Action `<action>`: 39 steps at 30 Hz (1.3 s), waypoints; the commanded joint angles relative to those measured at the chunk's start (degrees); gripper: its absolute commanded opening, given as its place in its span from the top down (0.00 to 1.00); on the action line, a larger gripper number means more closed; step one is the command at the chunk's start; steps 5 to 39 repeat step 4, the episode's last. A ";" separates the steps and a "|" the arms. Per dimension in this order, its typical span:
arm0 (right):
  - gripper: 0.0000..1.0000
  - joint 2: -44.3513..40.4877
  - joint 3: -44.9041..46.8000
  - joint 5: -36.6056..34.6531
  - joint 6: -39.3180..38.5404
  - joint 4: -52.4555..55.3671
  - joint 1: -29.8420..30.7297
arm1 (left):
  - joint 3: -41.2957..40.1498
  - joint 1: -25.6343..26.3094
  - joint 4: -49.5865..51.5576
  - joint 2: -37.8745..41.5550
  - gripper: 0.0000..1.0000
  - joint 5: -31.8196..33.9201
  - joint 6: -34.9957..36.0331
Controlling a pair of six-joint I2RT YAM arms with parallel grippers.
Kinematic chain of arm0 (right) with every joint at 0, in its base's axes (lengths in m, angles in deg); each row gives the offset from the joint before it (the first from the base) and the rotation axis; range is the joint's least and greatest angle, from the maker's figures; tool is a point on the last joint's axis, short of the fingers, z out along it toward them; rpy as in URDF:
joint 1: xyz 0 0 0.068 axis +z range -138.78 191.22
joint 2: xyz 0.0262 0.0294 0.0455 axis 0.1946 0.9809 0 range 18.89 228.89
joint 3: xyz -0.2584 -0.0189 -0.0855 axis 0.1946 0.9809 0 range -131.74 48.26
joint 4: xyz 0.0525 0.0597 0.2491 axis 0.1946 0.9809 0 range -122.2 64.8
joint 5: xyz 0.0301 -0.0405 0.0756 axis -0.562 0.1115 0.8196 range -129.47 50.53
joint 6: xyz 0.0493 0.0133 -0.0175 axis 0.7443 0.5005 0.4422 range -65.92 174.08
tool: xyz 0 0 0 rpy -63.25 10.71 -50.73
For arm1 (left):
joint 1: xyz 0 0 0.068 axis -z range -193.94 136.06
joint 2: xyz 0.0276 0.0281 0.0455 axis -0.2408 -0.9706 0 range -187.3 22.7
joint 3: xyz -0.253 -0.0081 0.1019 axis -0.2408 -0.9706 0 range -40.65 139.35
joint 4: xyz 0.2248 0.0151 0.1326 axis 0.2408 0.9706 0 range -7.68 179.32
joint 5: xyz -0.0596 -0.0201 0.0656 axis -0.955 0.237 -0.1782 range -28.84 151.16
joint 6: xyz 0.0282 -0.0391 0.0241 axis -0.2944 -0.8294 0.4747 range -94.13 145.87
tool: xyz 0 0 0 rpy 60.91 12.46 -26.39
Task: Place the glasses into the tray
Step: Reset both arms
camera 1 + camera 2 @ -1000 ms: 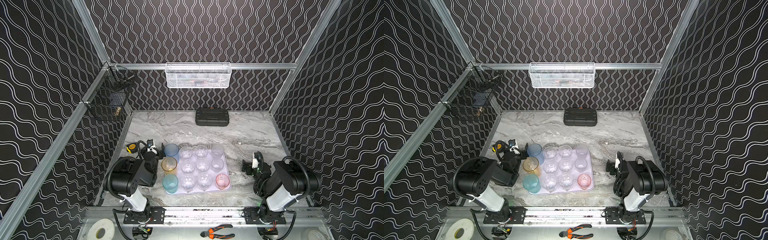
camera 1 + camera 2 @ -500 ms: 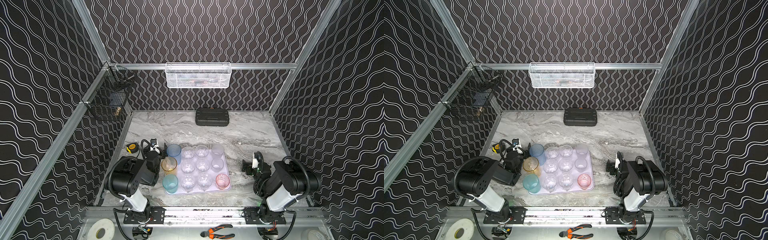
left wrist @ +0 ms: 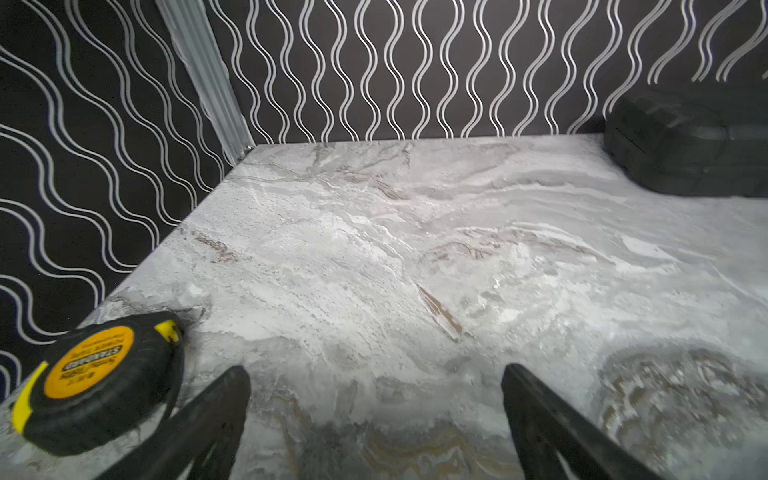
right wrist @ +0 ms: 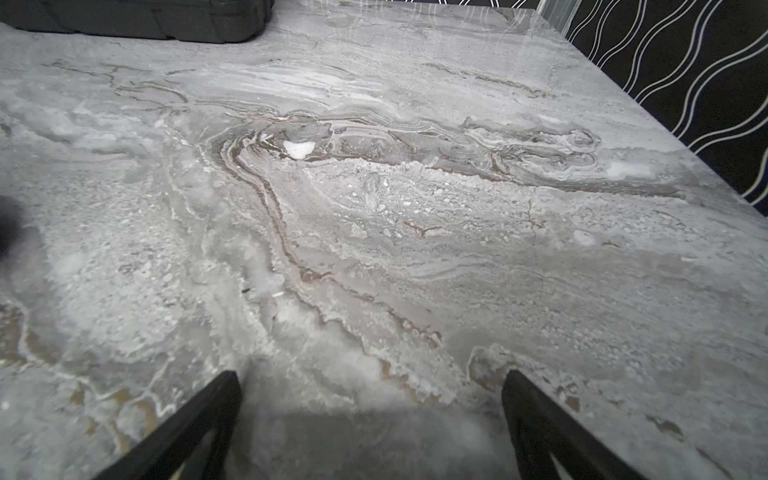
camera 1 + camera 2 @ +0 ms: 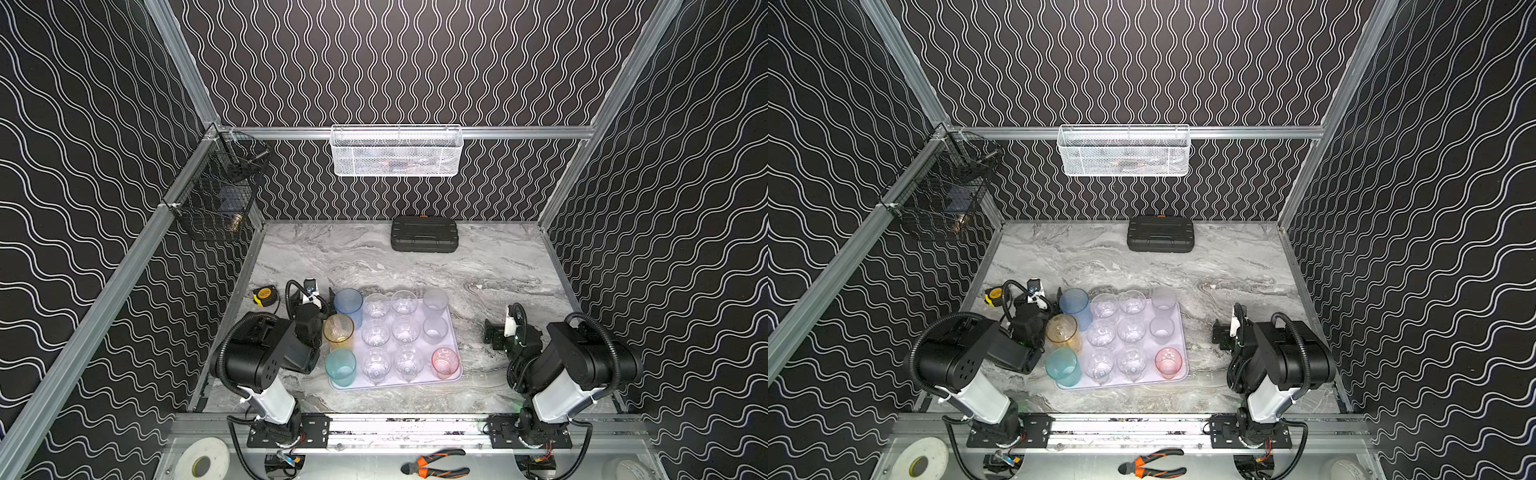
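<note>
Near the front of the marble-patterned table (image 5: 478, 270), the tray (image 5: 426, 376) is seen lying flat between the two arms. All twelve glasses (image 5: 405, 330) are found standing upright on it in three rows of four. Along its left edge are ranged the blue glass (image 5: 348, 301) at the back, the amber glass (image 5: 338, 330) in the middle and the teal glass (image 5: 340, 365) at the front. Whether the blue one's base sits wholly inside the rim cannot be told. The two middle columns are filled by six clear glasses (image 5: 376, 332). Down the right edge are set two frosted glasses (image 5: 435, 300) and, nearest the front, the pink glass (image 5: 445, 361).

The left gripper (image 3: 374, 372) is held low just left of the tray, near the blue glass, and is pointed toward the back wall. Its jaws are spread wide and nothing is gripped — only bare table is seen between the fingers. A tape measure (image 3: 95, 374) lies on the table just beside it, on the side away from the tray. The right gripper (image 4: 370, 374) is held low over bare table to the right of the tray and apart from it. Its jaws are likewise parted fully, with nothing between them.

A black case (image 5: 424, 235) is set against the back wall, well apart from the tray. A white mesh basket (image 5: 397, 151) is hung on the back rail.
</note>
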 commanded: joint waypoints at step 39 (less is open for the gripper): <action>0.01 -0.11 0.07 -0.23 0.07 -1.06 0.01 | -0.18 -0.12 -3.11 0.01 0.01 2.26 0.39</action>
